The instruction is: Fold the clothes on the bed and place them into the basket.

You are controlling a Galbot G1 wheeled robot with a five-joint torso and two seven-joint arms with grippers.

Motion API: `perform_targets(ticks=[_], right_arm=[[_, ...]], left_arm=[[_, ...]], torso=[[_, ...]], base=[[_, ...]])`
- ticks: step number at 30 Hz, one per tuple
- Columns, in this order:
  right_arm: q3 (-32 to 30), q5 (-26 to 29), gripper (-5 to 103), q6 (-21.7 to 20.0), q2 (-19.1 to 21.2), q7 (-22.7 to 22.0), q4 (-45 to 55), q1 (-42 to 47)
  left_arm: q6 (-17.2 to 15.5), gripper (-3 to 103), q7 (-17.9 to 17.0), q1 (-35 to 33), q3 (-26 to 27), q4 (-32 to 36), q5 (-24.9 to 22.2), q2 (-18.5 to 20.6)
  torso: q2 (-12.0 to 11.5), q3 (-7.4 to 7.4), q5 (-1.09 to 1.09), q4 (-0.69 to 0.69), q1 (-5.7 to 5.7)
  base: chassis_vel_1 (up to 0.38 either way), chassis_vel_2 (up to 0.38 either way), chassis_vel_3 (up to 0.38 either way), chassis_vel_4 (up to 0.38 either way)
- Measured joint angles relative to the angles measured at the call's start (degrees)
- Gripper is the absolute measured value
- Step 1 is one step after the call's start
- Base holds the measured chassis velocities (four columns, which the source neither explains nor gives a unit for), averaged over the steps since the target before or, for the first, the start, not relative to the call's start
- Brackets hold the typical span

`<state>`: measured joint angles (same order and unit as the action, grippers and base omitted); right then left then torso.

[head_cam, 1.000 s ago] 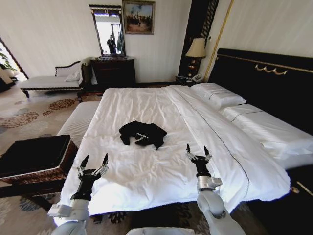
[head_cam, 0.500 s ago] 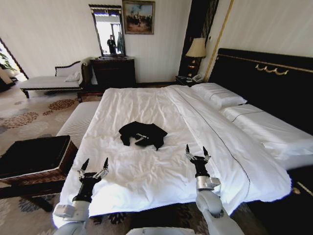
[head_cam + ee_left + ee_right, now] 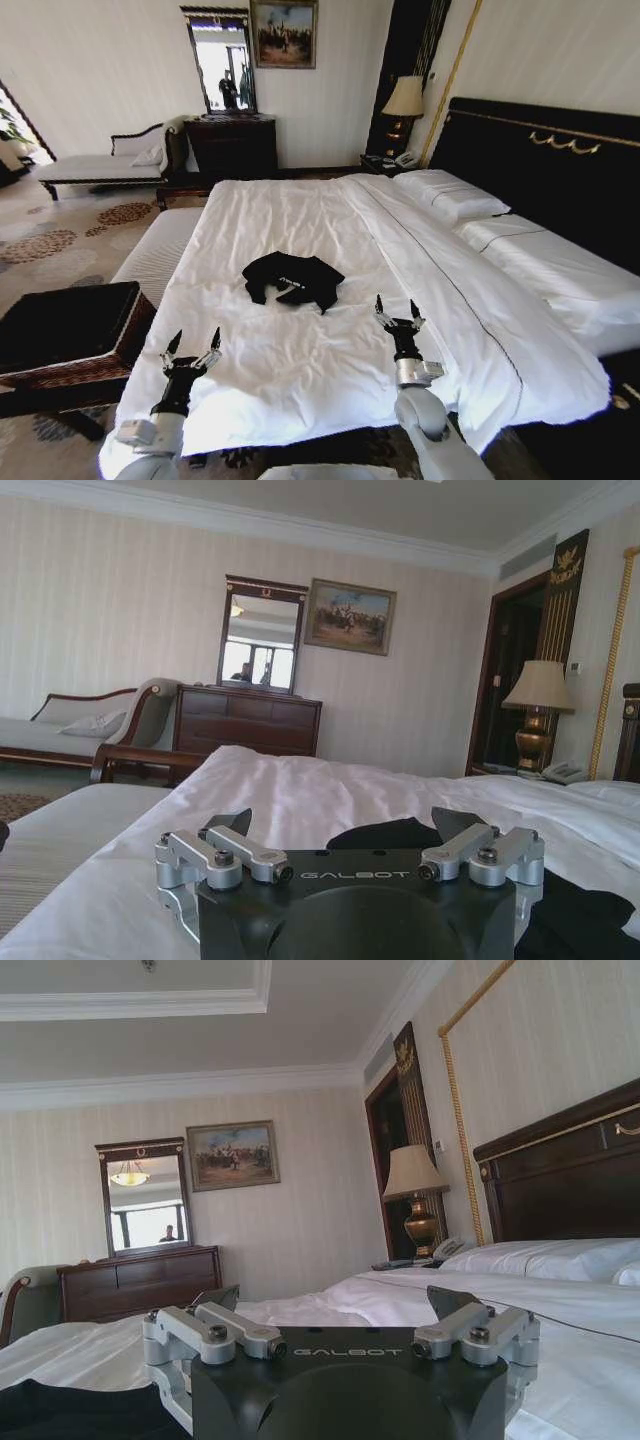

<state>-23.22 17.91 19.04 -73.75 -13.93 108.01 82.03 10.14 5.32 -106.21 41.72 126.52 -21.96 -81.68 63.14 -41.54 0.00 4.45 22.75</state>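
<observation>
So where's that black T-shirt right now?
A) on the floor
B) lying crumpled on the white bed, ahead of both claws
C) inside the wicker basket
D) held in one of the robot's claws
B: the black T-shirt lies bunched on the bed, beyond the open left gripper and right gripper, apart from both.
</observation>
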Motion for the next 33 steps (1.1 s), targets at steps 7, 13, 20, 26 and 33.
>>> perform_targets(ticks=[7,13,20,26,33], right_arm=[[-0.22,-0.44,100,0.46,-0.15,-0.15,-0.63,-0.01],[-0.12,-1.32,100,1.33,-0.48,-0.44,-1.43,-0.61],[1.07,-1.55,100,1.80,-1.02,-1.51,-2.93,-2.33],[1.76,-2.10,100,1.89,-1.71,-2.06,-5.27,-3.23],[4.92,-2.16,100,1.83,-1.58,-2.56,-9.10,-6.01]], left_arm=[[-0.04,100,-0.33,0.41,-0.13,-0.61,-0.04,0.01],[-1.56,100,-2.28,3.27,-0.08,-2.32,-2.46,1.20],[-12.72,100,-8.33,14.75,-1.12,-7.99,-19.61,12.28],[-21.93,100,-12.16,24.49,-3.47,-14.88,-32.48,18.32],[-24.12,100,-10.73,36.72,-7.35,-26.69,-37.72,21.10]], torso=[[0.03,0.03,0.00,0.01,-0.09],[0.02,0.02,-0.01,0.00,-0.07],[0.02,0.01,-0.01,0.02,-0.05],[0.01,0.01,-0.02,0.01,-0.05],[0.00,0.00,0.00,-0.03,-0.04]], base=[[0.000,0.000,0.000,0.000],[0.000,0.000,0.000,0.000],[0.000,0.000,0.000,0.000],[0.000,0.000,0.000,0.000],[0.000,0.000,0.000,0.000]])
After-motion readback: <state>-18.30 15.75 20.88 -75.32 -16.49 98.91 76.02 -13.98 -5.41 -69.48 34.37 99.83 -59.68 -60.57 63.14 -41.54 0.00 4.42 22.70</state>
